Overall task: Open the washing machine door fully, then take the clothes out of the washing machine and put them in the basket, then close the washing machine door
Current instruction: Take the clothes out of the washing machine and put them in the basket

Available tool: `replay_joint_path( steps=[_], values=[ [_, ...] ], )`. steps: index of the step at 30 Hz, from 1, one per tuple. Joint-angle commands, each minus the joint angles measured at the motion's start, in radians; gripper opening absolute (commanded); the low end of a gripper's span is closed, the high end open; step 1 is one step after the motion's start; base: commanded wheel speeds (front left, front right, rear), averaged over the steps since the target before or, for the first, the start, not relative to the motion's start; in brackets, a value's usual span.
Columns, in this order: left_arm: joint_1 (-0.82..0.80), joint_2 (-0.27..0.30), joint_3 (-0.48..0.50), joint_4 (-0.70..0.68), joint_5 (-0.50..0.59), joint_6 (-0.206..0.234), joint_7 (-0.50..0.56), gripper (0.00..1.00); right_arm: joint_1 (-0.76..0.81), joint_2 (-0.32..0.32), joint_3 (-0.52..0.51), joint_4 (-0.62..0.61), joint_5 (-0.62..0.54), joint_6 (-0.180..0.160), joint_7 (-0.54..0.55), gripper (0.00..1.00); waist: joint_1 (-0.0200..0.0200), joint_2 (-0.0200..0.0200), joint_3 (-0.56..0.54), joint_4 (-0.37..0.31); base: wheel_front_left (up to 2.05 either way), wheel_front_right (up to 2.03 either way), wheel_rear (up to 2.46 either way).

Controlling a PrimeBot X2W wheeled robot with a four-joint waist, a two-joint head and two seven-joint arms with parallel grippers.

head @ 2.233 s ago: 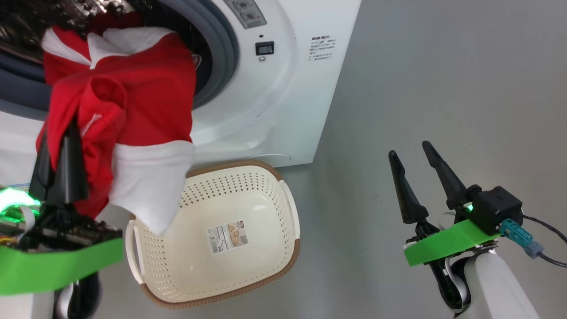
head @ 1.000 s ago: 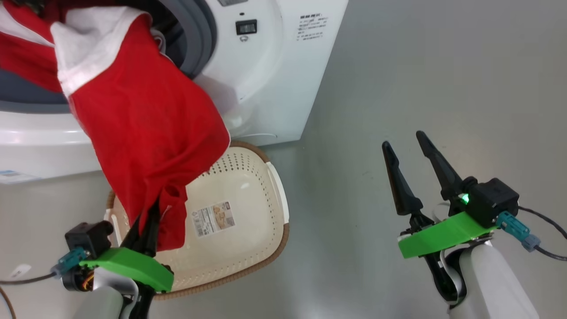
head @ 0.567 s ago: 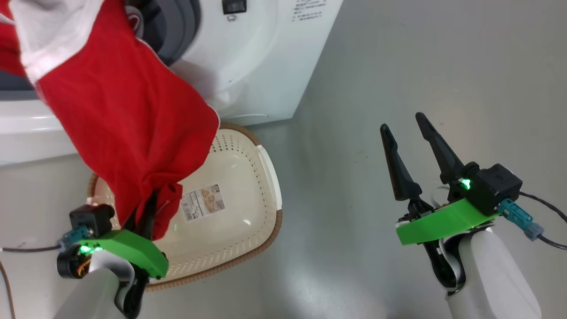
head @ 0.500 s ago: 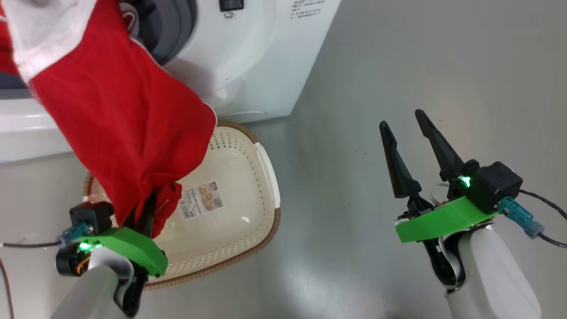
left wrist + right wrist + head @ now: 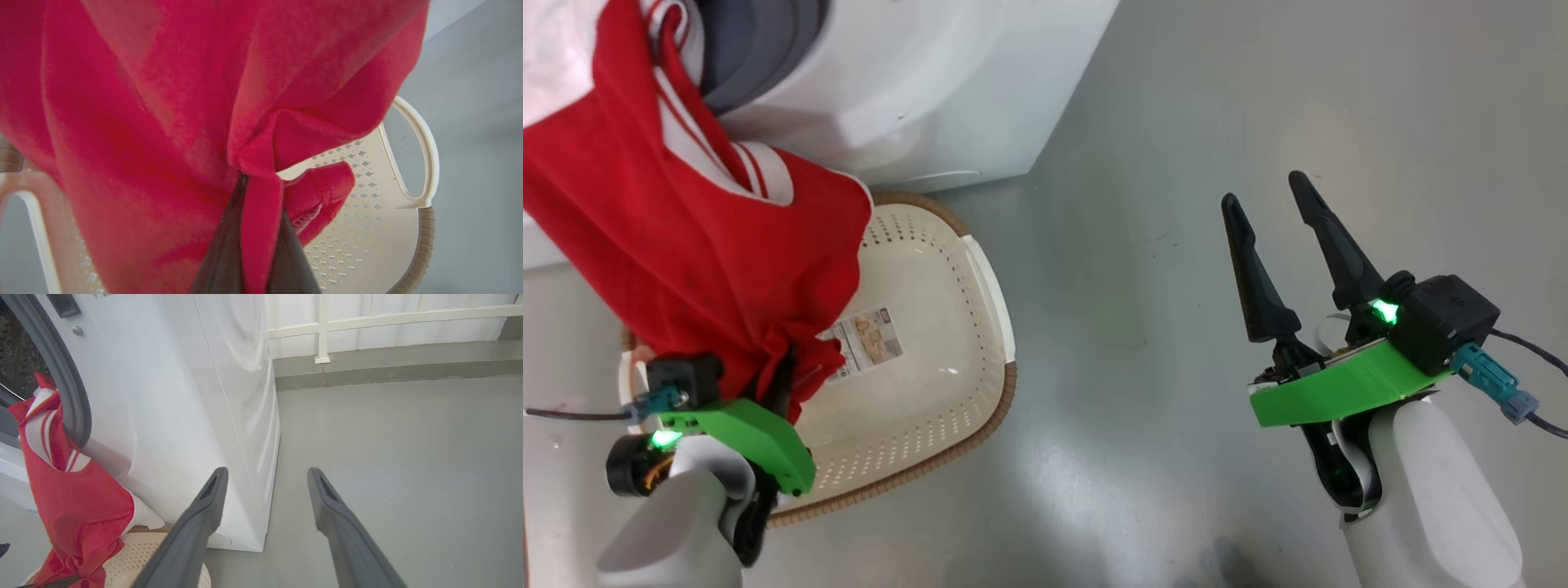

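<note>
Grey floor (image 5: pixel 1176 163) runs back to a white panelled wall (image 5: pixel 388 326), and the washing machine (image 5: pixel 915 98) stands at the upper left of the head view with its grey gasket (image 5: pixel 752 41) showing. You have the left gripper (image 5: pixel 786 371) pinched tight on a fold of the clothes (image 5: pixel 686 245) — in the left wrist view its two dark fingers (image 5: pixel 220 261) meet with a red pleat squeezed between them. From that grip the red fabric stretches up to the drum opening, where its white-striped part lies against the gasket; how much of it is inside the drum you cannot tell. The basket (image 5: pixel 931 359) sits on the floor just in front of the machine and under the garment. The pinched end hangs above the basket's near-left part, beside the label sticker (image 5: pixel 866 336) on its bottom. Whether any cloth touches the basket's bottom cannot be told. Your right gripper (image 5: pixel 1262 188) is well apart to the right over bare floor, its fingers spread wide and holding nothing — the right wrist view looks between them along the machine's white side
</note>
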Motion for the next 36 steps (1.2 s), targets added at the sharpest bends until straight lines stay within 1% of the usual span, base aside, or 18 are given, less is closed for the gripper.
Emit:
replay_joint_path(
  steps=[1,14,16,18,19,20,29,36],
  values=[
    [-0.012,0.040,0.000,0.008,-0.026,-0.003,-0.009,0.00,0.007,0.010,0.024,-0.028,0.004,0.002,-0.005,1.00,0.0000,0.0000,0.013,-0.008,0.00,0.00,0.00],
    [-0.068,0.057,-0.115,0.073,-0.132,-0.003,-0.009,0.00,-0.012,0.010,0.028,-0.032,0.007,0.002,-0.005,1.00,0.0000,0.0000,0.041,-0.009,0.00,0.00,0.00],
    [-0.074,0.060,-0.126,0.074,-0.147,-0.003,-0.009,0.33,-0.013,0.010,0.029,-0.032,0.006,0.002,-0.005,1.00,0.0000,0.0000,0.042,-0.009,0.00,0.00,0.00],
    [-0.079,0.063,-0.135,0.075,-0.158,-0.003,-0.009,0.53,-0.013,0.010,0.029,-0.033,0.005,0.002,-0.005,1.00,0.0000,0.0000,0.041,-0.008,0.00,0.00,0.00],
    [-0.081,0.064,-0.138,0.075,-0.163,-0.003,-0.009,0.93,-0.013,0.010,0.028,-0.033,0.004,0.002,-0.005,1.00,0.0000,0.0000,0.041,-0.007,0.00,0.00,0.00],
    [-0.082,0.065,-0.140,0.075,-0.167,-0.003,-0.009,1.00,-0.012,0.010,0.028,-0.033,0.003,0.002,-0.005,1.00,0.0000,0.0000,0.039,-0.006,0.00,0.00,0.00],
    [-0.072,0.062,-0.132,0.062,-0.191,-0.003,-0.009,1.00,-0.002,0.010,0.022,-0.022,-0.004,0.002,-0.005,1.00,0.0000,0.0000,0.008,0.013,0.00,0.00,0.00],
    [-0.045,0.056,-0.090,0.021,-0.183,-0.003,-0.009,1.00,0.011,0.010,0.019,-0.009,-0.009,0.002,-0.005,1.00,0.0000,0.0000,-0.038,0.029,0.00,0.00,0.00]
  ],
)
